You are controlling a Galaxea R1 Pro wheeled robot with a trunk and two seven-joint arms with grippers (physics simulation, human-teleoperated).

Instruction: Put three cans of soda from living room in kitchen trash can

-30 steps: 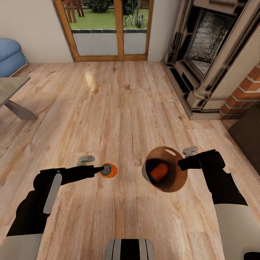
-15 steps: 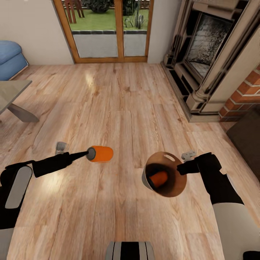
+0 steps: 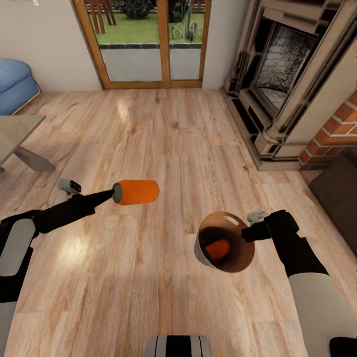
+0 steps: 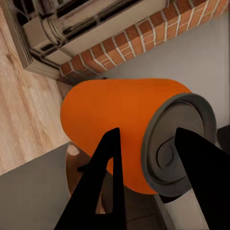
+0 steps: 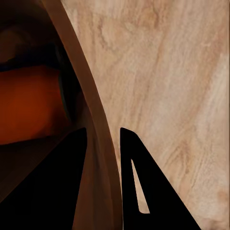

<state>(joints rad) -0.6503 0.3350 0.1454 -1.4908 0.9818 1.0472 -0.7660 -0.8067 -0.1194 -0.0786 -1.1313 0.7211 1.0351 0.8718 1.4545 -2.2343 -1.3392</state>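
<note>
Orange soda can (image 3: 136, 192) with grey end; copper-brown trash can (image 3: 233, 258) interior; light wood-grain floor (image 3: 163, 139); red-brick fireplace (image 3: 337, 130).

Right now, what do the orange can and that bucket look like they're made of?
The orange can looks like painted metal: smooth matte orange body, dull silver-grey ridged end. The bucket looks like thin metal or plastic, I can't tell which: pale grey outside, glossy copper-brown inside with a slot handle.

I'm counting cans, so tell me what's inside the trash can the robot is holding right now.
One orange soda can lies inside the trash can, which the right gripper holds by the rim. The bucket's wall hides part of the bottom, so another can there cannot be ruled out.
</note>
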